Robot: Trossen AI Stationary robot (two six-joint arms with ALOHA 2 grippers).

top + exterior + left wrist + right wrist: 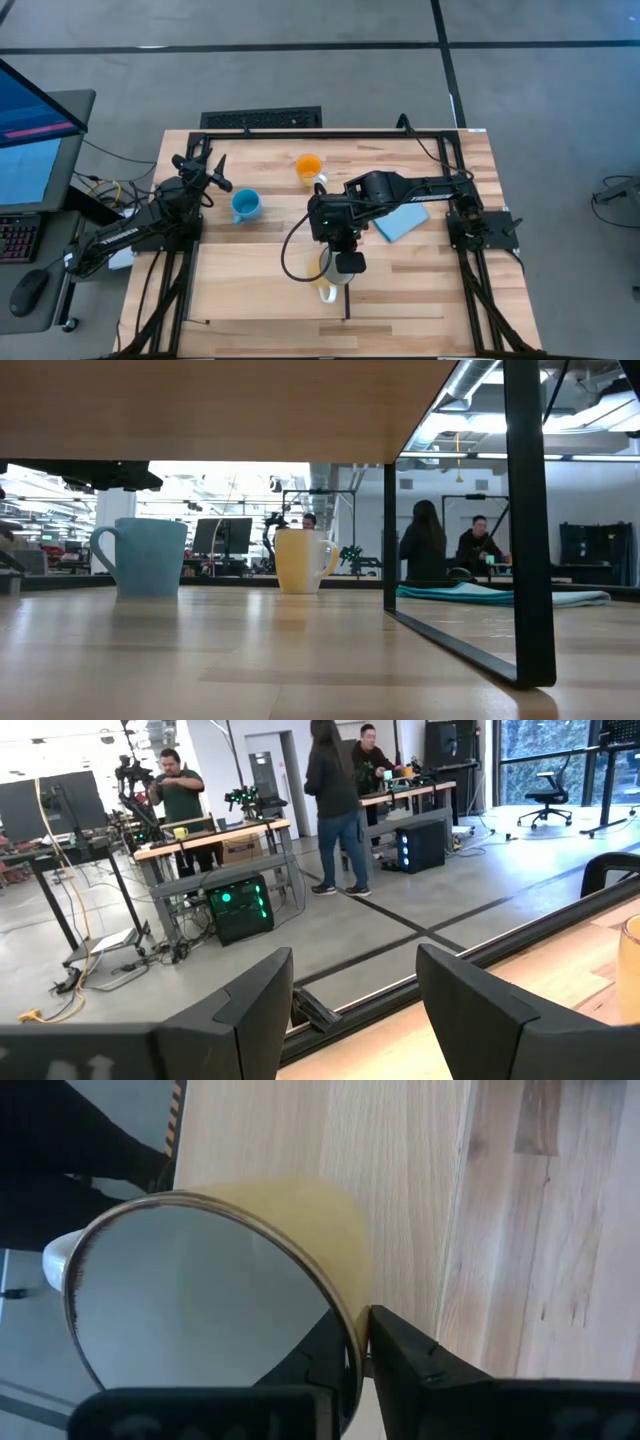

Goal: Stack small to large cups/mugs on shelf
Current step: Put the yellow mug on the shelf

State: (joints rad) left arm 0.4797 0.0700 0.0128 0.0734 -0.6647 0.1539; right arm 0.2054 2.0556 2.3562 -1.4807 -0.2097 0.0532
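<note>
While my right pincer [360, 1355] pinches the cream mug's [210, 1295] rim near the table's [250, 280] front edge, my left pincer [350, 1010] idles released at the left edge.

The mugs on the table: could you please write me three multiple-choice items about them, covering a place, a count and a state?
1. Where does the light blue mug stand?
A. On the table near the left gripper
B. Inside the orange mug
C. In the right gripper

2. How many mugs show in the high view?
A. Two
B. Three
C. Four

3. What is the right gripper's state?
A. Open and empty
B. Shut on the orange mug
C. Shut on the cream mug at its rim

Key: A, it stands alone on the wood by the left arm; B, blue, orange and cream; C, the right wrist view shows the fingers pinching the rim.
</note>
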